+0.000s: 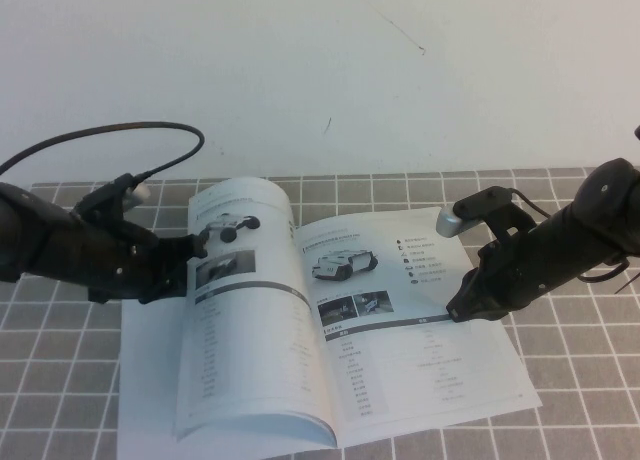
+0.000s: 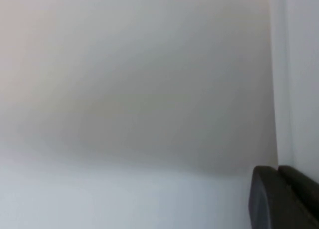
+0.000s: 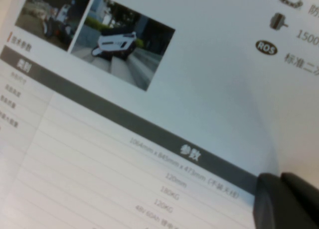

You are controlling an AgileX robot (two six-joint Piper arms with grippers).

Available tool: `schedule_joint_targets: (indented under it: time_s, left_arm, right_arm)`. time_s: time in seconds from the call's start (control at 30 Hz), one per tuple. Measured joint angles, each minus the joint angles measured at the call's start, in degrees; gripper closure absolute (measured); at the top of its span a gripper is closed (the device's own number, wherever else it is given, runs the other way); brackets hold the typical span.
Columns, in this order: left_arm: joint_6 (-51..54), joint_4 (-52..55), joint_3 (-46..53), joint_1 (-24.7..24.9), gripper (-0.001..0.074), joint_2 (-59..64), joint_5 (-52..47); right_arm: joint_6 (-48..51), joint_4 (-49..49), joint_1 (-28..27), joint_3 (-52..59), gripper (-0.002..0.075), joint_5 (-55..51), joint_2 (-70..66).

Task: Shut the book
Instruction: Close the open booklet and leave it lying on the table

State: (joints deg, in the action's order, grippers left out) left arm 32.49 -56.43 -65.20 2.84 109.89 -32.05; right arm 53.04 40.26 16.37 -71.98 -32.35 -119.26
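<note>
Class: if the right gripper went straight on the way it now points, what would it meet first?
Probably the book's right-hand page: the right gripper tips down onto it, seemingly touching. The left gripper sits at the edge of the raised left page.

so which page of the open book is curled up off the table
The white printed left-hand page, bowed upward beside the left gripper at its outer edge. The right-hand page lies flat, with the right gripper at its outer edge.

An open book (image 1: pixel 330 320) lies on the grid-tiled table (image 1: pixel 580 380).
</note>
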Motion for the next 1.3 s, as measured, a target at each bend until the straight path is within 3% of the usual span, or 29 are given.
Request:
schedule_joint_targets:
  time_s: [0.37,0.67,0.8,1.07,1.3]
  left_arm:
    - [23.2,-32.9,0.0,0.1,0.0739,0.0,-12.5]
    - [26.8,-35.3,-1.1,4.3,0.0739,0.0,-14.9]
    - [28.6,-34.7,-1.2,5.6,0.0739,0.1,-15.0]
    - [20.4,-18.0,-1.2,4.7,0.0739,-3.8,-4.3]
    - [-5.0,14.7,-1.2,4.4,0.0739,-8.5,-1.3]
  right_arm:
    - [0.0,-0.4,0.0,-0.8,0.0729,-0.8,0.0]
    - [-6.5,-10.6,0.2,-10.7,0.0729,-9.2,8.4]
    - [-8.0,-10.8,0.2,-17.6,0.0729,-14.7,14.0]
    - [-8.1,-9.2,3.8,-19.4,0.0729,-21.5,9.8]
    - [-8.2,-8.1,4.2,-17.1,0.0729,-20.4,-5.1]
